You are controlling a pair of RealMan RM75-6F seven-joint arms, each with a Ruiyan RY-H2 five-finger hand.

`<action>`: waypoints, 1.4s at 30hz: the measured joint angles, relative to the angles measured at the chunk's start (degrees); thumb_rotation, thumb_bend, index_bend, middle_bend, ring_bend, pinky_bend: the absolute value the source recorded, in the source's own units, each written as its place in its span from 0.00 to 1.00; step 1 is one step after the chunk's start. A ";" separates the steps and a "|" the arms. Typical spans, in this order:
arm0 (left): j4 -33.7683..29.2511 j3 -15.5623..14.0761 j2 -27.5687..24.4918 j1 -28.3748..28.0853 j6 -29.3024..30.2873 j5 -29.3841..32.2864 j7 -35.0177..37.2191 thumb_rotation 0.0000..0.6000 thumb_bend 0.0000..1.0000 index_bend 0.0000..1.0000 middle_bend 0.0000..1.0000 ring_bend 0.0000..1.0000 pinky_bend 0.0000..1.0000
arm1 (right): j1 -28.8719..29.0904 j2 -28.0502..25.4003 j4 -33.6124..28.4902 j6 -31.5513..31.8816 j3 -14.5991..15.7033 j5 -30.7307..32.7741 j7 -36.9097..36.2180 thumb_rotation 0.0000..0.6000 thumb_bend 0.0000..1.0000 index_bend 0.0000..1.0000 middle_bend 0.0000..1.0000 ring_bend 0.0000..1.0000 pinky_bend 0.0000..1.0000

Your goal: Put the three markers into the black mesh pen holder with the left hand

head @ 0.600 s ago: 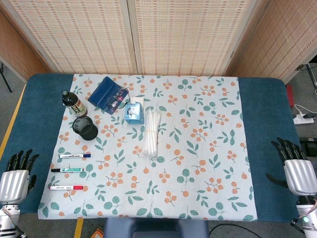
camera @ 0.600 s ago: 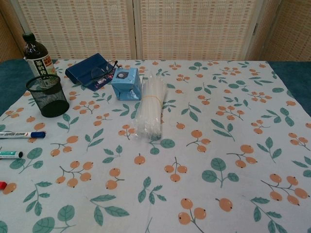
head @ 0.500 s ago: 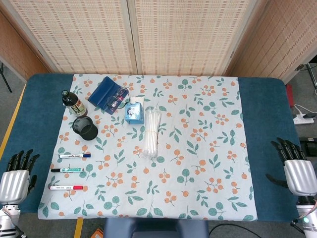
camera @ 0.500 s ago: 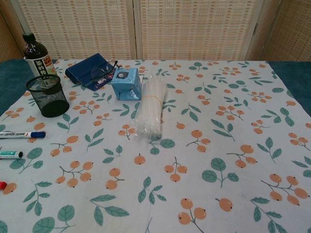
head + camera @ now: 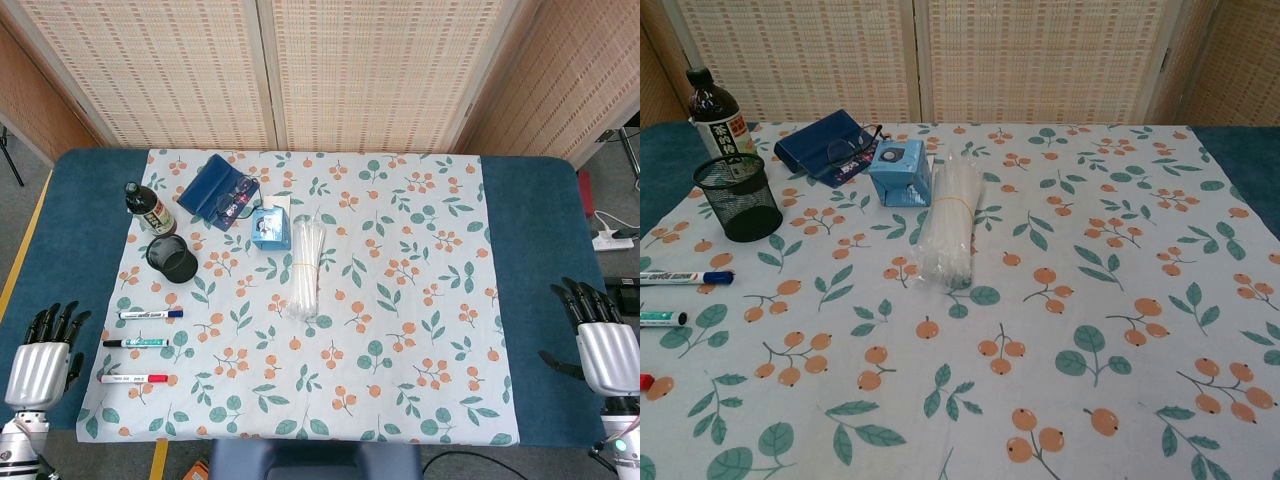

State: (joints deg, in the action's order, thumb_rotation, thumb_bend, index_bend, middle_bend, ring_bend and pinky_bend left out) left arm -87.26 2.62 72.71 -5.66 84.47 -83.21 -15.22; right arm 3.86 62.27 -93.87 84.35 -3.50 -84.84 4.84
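Three markers lie in a column on the cloth's left side: a blue-capped marker (image 5: 151,314) (image 5: 685,278), a black-capped green marker (image 5: 136,343) (image 5: 660,319) and a red-capped marker (image 5: 134,379) (image 5: 644,381). The black mesh pen holder (image 5: 171,259) (image 5: 737,196) stands upright behind them. My left hand (image 5: 42,360) hovers at the table's front left edge, left of the markers, fingers apart, holding nothing. My right hand (image 5: 602,345) hangs at the front right edge, also holding nothing. Neither hand shows in the chest view.
A dark bottle (image 5: 149,208) stands just behind the holder. A blue glasses case (image 5: 214,184) with glasses, a small blue box (image 5: 270,228) and a clear bundle of straws (image 5: 304,266) lie near the cloth's middle left. The floral cloth (image 5: 420,300) covers most of the blue table.
My left hand has drifted slightly right. My right hand has not moved. Objects have not moved.
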 measured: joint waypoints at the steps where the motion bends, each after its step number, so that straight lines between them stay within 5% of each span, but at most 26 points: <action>1: -0.01 0.01 0.00 -0.01 0.00 0.02 -0.14 1.00 0.41 0.18 0.07 0.00 0.08 | -0.01 0.01 0.00 0.01 0.01 -0.01 -0.01 1.00 0.00 0.13 0.06 0.08 0.14; 13: -1.24 -0.43 -0.06 0.26 0.40 -0.30 -1.19 1.00 0.41 0.18 0.07 0.00 0.09 | 0.01 -0.09 -0.03 -0.13 0.04 -0.05 -0.18 1.00 0.00 0.13 0.06 0.08 0.14; 19: -2.91 -1.98 1.65 1.06 1.02 -1.59 -2.02 1.00 0.41 0.19 0.15 0.01 0.09 | -0.16 -0.18 -0.02 0.21 -0.10 0.14 -0.08 1.00 0.00 0.13 0.06 0.08 0.14; 30: -1.14 -5.69 15.82 3.05 2.01 -5.23 -13.53 1.00 0.42 0.31 0.28 0.10 0.14 | -0.19 -0.25 -0.03 0.41 -0.01 -0.37 -0.51 1.00 0.00 0.14 0.06 0.08 0.14; 42: 9.01 -3.13 27.20 4.56 3.75 -3.35 -23.63 1.00 0.42 0.33 0.33 0.14 0.16 | -0.25 -0.52 0.23 0.42 -0.01 -0.51 -1.61 1.00 0.00 0.13 0.06 0.08 0.14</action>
State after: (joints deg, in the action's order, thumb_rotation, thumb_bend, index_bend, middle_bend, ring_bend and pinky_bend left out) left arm -78.25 -0.51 99.91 -1.10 88.22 -86.55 -38.84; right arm 3.61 61.76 -93.64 84.77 -3.51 -85.36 3.23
